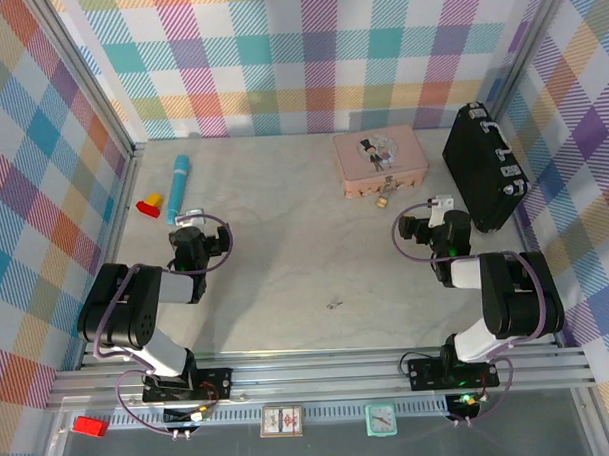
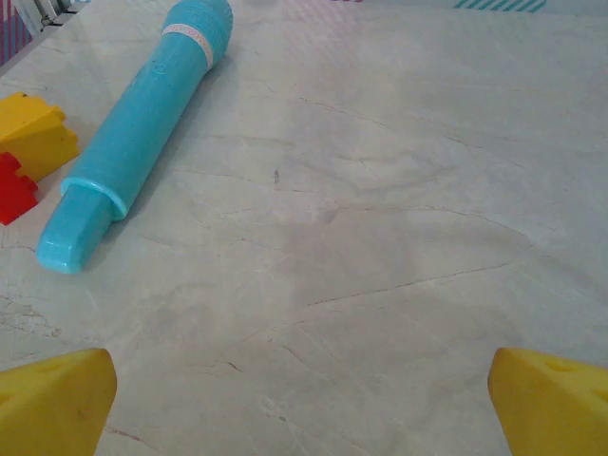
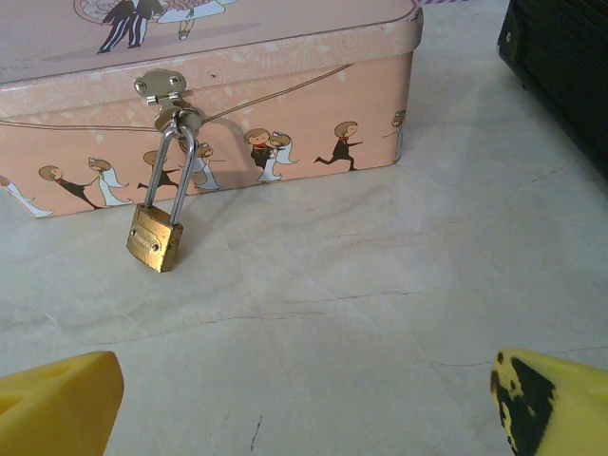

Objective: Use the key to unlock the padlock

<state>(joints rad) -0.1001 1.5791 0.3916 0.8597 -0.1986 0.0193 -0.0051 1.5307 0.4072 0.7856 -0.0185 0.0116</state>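
The small brass padlock [image 3: 155, 237] hangs by its thin shackle from the hasp of the pink tin [image 3: 285, 95], its body resting on the table; in the top view the padlock [image 1: 382, 199] sits at the tin's front edge. A tiny dark key [image 1: 333, 304] lies flat on the table's middle, nearer the front, between the two arms. My right gripper [image 3: 304, 408] is open, its yellow fingertips [image 3: 57, 399] spread wide, short of the padlock. Over bare table at the left, my left gripper [image 2: 304, 408] is open too, holding nothing.
A blue pen-like tube [image 2: 142, 123] lies ahead-left of the left gripper, with yellow and red blocks [image 2: 28, 142] beside it. A black case [image 1: 482, 167] stands right of the pink tin [image 1: 380, 160], close to the right gripper [image 1: 441, 205]. Plaid walls enclose the table.
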